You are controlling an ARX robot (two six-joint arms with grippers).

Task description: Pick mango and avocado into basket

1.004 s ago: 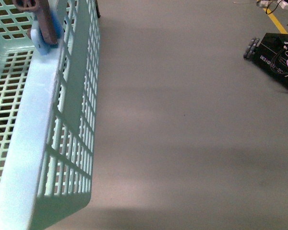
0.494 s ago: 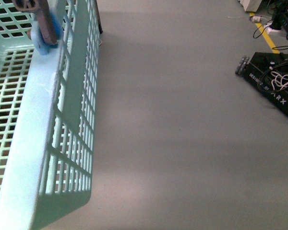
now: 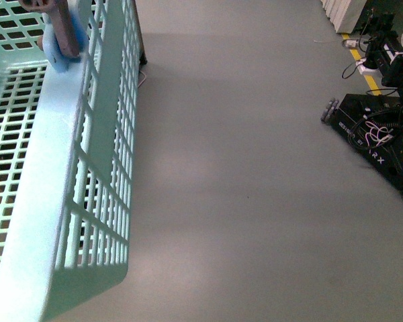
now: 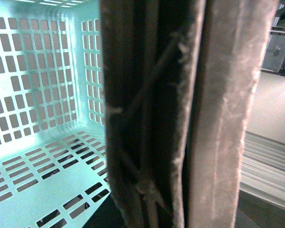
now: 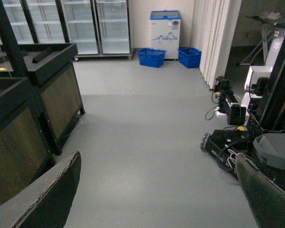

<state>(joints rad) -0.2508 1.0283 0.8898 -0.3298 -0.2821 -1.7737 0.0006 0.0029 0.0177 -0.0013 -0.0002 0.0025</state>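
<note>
The light teal basket with slotted walls fills the left of the front view, held above the grey floor. Its brown handle shows at the top left by a blue hinge piece. In the left wrist view the handle fills the middle, with my left gripper shut on it; the basket's lattice floor and wall lie behind and hold nothing that I can see. My right gripper is open and empty, its fingers wide apart above bare floor. No mango or avocado is in view.
A black wheeled robot base with cables stands on the floor at the right, also in the right wrist view. Dark display stands are at the left, glass-door fridges and blue baskets at the back.
The front view has shifted: the black robot base has slid down and left and more of it shows. The basket keeps its place in the view.
</note>
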